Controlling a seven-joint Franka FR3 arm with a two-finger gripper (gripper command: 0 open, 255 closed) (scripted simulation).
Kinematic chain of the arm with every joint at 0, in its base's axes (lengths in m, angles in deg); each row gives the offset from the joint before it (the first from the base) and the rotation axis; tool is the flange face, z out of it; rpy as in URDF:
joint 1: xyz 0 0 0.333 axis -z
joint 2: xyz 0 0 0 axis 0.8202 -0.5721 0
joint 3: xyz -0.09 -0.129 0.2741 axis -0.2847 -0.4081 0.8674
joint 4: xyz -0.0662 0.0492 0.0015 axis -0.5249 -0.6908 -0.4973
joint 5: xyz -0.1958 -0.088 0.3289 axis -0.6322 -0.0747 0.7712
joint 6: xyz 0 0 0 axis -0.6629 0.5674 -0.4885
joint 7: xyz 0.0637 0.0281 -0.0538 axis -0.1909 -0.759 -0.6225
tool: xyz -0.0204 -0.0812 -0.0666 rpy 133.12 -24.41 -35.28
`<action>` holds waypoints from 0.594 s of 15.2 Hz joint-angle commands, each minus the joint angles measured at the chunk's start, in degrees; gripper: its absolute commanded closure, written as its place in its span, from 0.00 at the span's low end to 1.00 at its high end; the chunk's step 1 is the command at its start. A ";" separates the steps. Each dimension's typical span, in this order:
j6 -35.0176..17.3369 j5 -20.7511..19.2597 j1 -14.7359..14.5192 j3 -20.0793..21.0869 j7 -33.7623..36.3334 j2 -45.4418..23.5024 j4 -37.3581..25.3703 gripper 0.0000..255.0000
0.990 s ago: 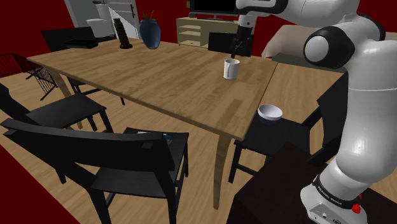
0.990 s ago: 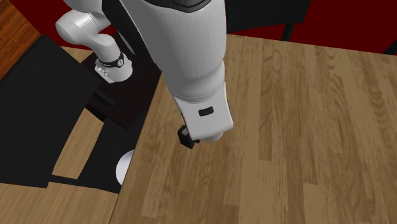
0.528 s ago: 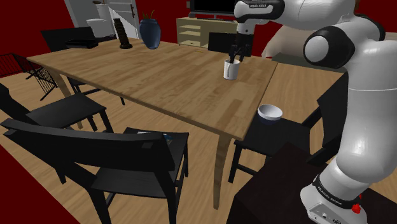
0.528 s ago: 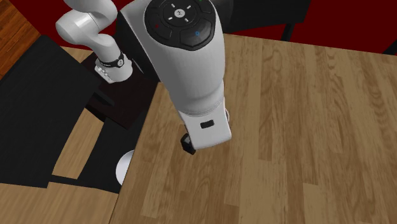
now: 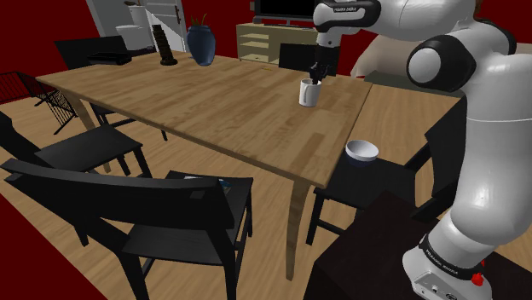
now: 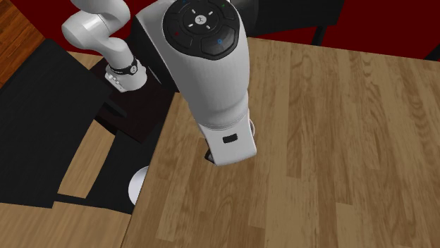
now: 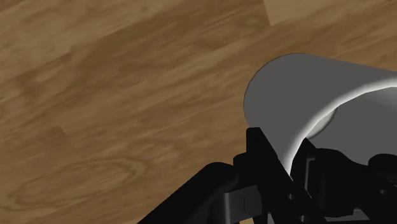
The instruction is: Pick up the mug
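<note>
The gripper pinches the wall of the white mug, which stands upright on the wooden table. In the shoulder view a white bowl sits at its five o'clock and a dark blue vase at ten, both well apart.

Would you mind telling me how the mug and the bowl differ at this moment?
The mug stands on the table; the bowl sits lower, on a black chair. The mug is tall and straight-walled, the bowl shallow and wide. The gripper clasps the mug's rim; nothing touches the bowl. Both are white and upright.
</note>
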 commanded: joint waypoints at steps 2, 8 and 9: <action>-0.01 0.01 0.00 0.00 0.00 0.00 0.00 1.00; 4.53 0.18 0.61 -0.01 0.43 -1.06 -5.63 1.00; 5.48 0.24 0.75 0.00 0.52 -1.36 -6.87 1.00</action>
